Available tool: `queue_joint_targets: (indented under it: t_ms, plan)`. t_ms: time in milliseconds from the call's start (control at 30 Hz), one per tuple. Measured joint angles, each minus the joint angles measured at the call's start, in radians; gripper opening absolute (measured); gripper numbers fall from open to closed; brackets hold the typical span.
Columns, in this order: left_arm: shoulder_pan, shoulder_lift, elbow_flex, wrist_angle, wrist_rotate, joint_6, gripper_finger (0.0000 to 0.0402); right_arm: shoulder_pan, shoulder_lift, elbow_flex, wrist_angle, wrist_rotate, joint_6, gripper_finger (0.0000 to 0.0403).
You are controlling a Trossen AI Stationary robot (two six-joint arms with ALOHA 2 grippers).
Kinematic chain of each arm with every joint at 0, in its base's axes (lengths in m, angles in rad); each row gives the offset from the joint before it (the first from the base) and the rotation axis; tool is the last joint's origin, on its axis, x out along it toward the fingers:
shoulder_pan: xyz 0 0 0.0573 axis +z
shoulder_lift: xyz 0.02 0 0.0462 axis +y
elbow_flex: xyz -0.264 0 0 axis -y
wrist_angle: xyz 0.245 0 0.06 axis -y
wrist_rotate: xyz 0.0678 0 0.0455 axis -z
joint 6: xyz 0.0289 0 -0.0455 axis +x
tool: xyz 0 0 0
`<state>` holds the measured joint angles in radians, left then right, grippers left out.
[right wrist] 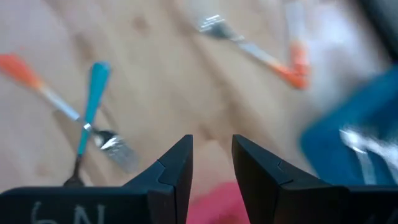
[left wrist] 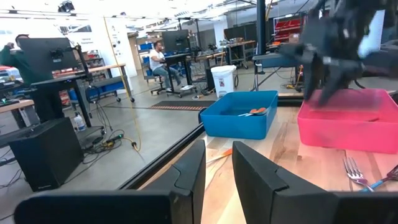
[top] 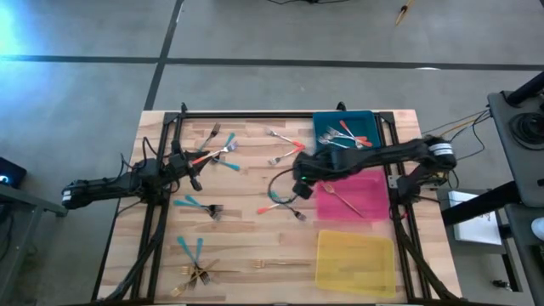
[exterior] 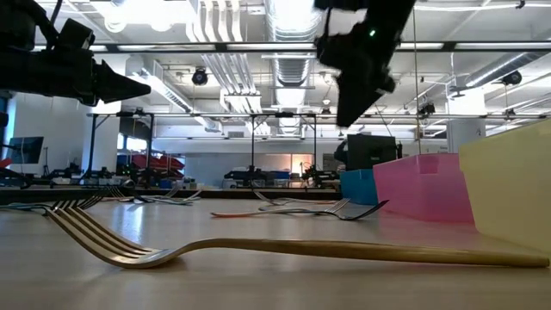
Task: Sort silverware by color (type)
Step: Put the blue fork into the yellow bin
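Red-handled forks lie sorted in the blue tray; right tool hovers above the table, parted, empty; left tool likewise.

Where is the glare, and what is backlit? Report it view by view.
High view: bluish glare on the grey floor, top-left corner. Low view: the ceiling strip lights blow out, leaving the left gripper and right gripper as dark silhouettes; the all-gold metal fork in front catches a highlight. Left wrist view: upper left is washed out.
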<state>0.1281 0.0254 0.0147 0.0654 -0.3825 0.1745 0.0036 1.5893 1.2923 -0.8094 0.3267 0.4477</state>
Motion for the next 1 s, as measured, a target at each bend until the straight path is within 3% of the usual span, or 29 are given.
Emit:
queue_joint_targets:
  t_ms: [167,500,633,1000]
  plan:
    - [0.0,0.0,0.0,0.0,0.0,0.0,0.0064,-0.016,0.16,0.063,0.023,-0.16,-0.028,0.0102]
    - [0.0,0.0,0.0,0.0,0.0,0.0,0.0064,-0.004,0.362,0.229,-0.057,-0.293,-0.223,0.0102]
    - [0.0,0.0,0.0,0.0,0.0,0.0,0.0064,0.003,0.377,0.247,-0.063,-0.354,-0.152,0.0102]
    - [0.0,0.0,0.0,0.0,0.0,0.0,0.0064,0.065,0.393,0.252,-0.068,-0.354,0.092,0.0102]
